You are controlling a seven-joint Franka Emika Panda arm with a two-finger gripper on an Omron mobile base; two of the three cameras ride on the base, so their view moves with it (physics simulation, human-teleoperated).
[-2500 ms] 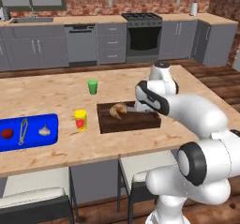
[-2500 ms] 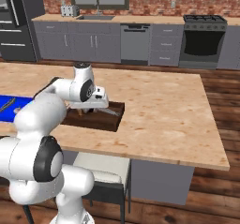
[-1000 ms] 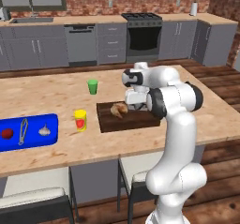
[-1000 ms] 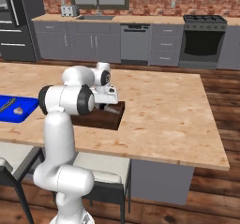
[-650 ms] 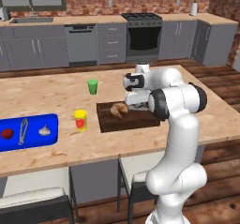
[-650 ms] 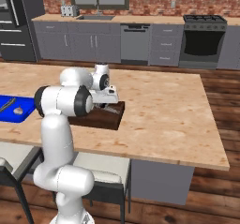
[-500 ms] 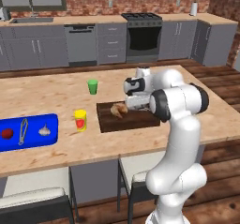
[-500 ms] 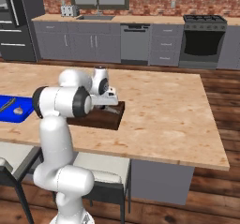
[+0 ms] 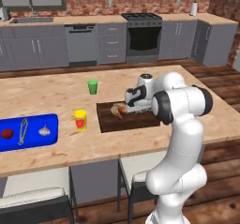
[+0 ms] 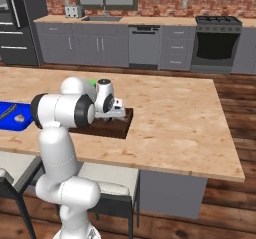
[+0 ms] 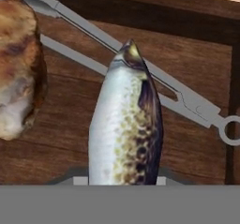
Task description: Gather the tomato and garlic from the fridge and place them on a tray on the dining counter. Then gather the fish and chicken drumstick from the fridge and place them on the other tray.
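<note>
My gripper (image 9: 133,101) hangs low over the dark brown tray (image 9: 108,123) on the dining counter, shut on the fish (image 11: 124,129), whose silver speckled body points away from the hand just above the tray floor. The browned chicken drumstick (image 9: 117,109) lies on the same tray, left of the fish (image 11: 18,68). Far to the left, the blue tray (image 9: 52,121) holds the red tomato (image 9: 7,133) and the white garlic (image 9: 44,130). In the right base view my gripper (image 10: 116,112) sits over the brown tray's (image 10: 121,126) far right part; my arm hides the tray's contents.
Grey metal tongs (image 11: 187,99) lie across the brown tray under the fish. Another pair of tongs (image 9: 22,130) rests on the blue tray. A green cup (image 9: 93,86) and a yellow and red bottle (image 9: 80,120) stand between the trays. Chairs stand under the counter's near edge.
The hand has come down toward the brown tray with the fish still in its grip. The drumstick and the blue tray's contents have not moved.
</note>
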